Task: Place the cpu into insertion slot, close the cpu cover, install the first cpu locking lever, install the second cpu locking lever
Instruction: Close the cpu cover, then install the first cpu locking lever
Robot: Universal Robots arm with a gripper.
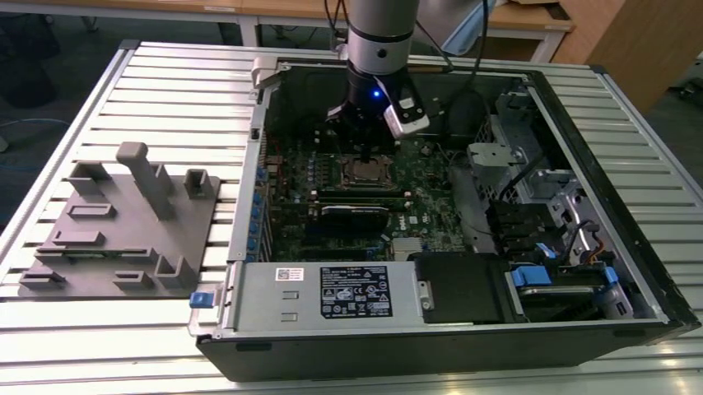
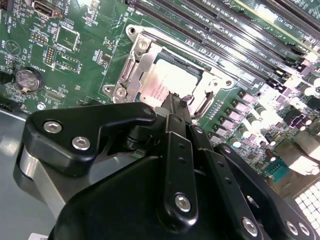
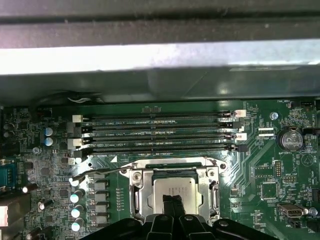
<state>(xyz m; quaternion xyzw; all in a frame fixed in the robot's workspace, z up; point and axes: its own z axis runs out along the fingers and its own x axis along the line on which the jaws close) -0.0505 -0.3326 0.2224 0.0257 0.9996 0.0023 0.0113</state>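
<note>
Counting one gripper (image 3: 173, 201), one cpu (image 3: 172, 185) and one cpu cover (image 3: 141, 192).

Its two fingers (image 3: 167, 202) were drawn together with barely a gap and sat over the middle of the cpu in the first wrist view; whether they touched it could not be told. The cpu lay in the insertion slot (image 1: 345, 172), framed on every side by the cpu cover lying flat. Four long memory slots (image 3: 160, 134) ran just beside one edge of the slot, and one coin battery (image 3: 290, 139) sat well apart. In the exterior view the arm (image 1: 379, 33) reached down into the open computer case (image 1: 462, 350), its walls well clear.
</note>
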